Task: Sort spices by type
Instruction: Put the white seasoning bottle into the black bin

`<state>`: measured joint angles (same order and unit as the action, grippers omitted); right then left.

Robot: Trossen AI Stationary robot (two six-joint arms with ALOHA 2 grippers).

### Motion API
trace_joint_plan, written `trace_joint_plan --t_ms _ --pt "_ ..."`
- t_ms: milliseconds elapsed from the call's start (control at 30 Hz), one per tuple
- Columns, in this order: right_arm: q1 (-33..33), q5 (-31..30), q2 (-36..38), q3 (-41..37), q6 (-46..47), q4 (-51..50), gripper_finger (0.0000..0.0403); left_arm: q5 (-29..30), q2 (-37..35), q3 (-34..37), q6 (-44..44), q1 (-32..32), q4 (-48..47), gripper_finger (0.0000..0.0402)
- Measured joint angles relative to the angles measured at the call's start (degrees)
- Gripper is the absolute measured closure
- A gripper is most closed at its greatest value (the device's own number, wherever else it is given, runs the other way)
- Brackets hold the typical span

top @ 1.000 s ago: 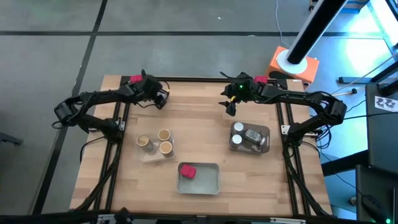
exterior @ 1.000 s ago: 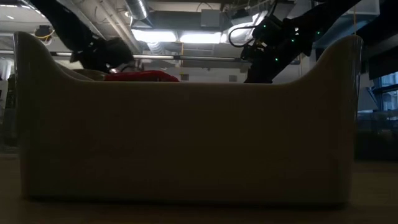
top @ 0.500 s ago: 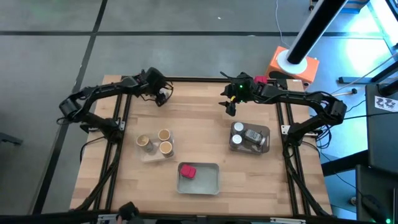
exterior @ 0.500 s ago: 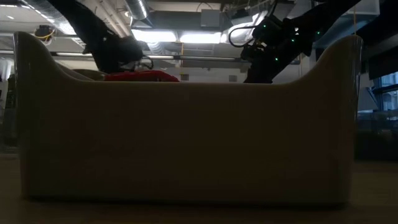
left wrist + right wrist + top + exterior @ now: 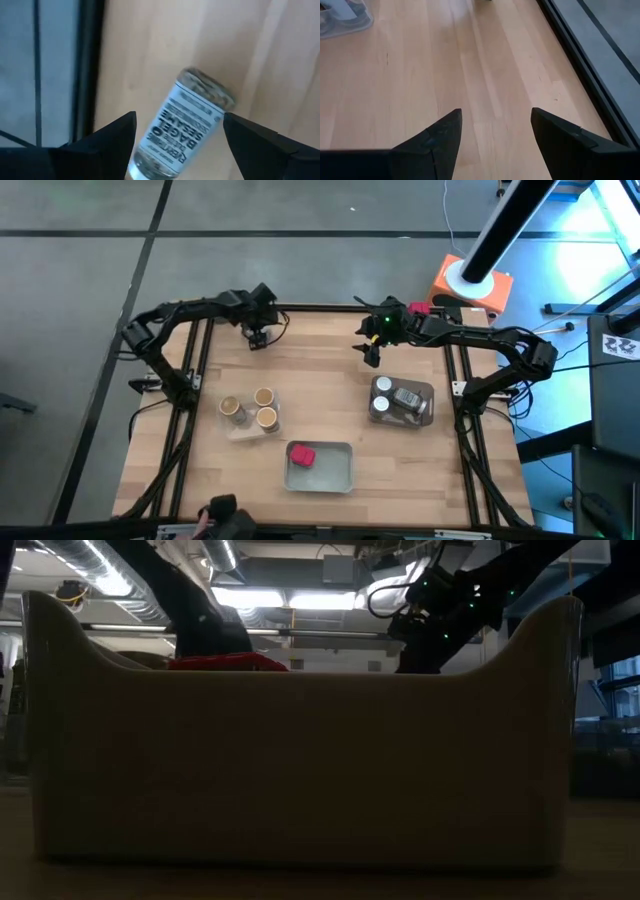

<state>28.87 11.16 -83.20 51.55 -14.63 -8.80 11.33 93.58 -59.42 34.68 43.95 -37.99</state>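
Note:
A clear jar (image 5: 187, 125) with a white printed label lies on its side on the wood by the table's far edge. My left gripper (image 5: 258, 338) is open above it, and its fingers (image 5: 115, 137) stand on either side of the jar without plainly touching it. In the high view the gripper hides the jar. My right gripper (image 5: 370, 352) hangs open over bare wood near the far edge, as its wrist view (image 5: 496, 112) shows. Three cork cylinders (image 5: 251, 410) stand in the left tray, white-lidded jars (image 5: 395, 400) sit in the right tray, and a red packet (image 5: 302, 454) lies in the near tray.
The near tray's wall (image 5: 300, 770) fills the low view, with the red packet (image 5: 228, 662) showing above it. The table's black frame rail (image 5: 87, 70) runs close beside the jar. Bare wood lies between the trays and the far edge. A dark shape (image 5: 220, 515) shows at the near edge.
My left arm has swung toward the table's right along the far edge. Its wrist has turned, so the gripper now points toward the near edge over the jar. My right arm has kept still.

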Motion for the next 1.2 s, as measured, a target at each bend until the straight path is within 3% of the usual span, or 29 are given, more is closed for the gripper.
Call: trace_joint_plan --t_ms 467,700,833,1200 --pt "0.0 0.0 0.0 0.0 0.0 -0.3 0.0164 -0.6 8.5 0.0 4.2 0.4 1.2 0.0126" --pt "0.0 -1.0 0.0 0.0 0.0 -0.3 0.0164 0.2 8.4 0.0 1.5 -1.9 0.7 0.0222" --pt "0.0 -1.0 0.0 0.0 0.2 1.1 0.0164 1.0 8.6 -1.9 -1.7 -3.7 -1.5 0.0223" --pt "0.0 2.3 0.0 0.0 0.2 3.6 0.0164 0.1 -6.3 -5.7 -10.1 -10.7 3.1 0.0223"
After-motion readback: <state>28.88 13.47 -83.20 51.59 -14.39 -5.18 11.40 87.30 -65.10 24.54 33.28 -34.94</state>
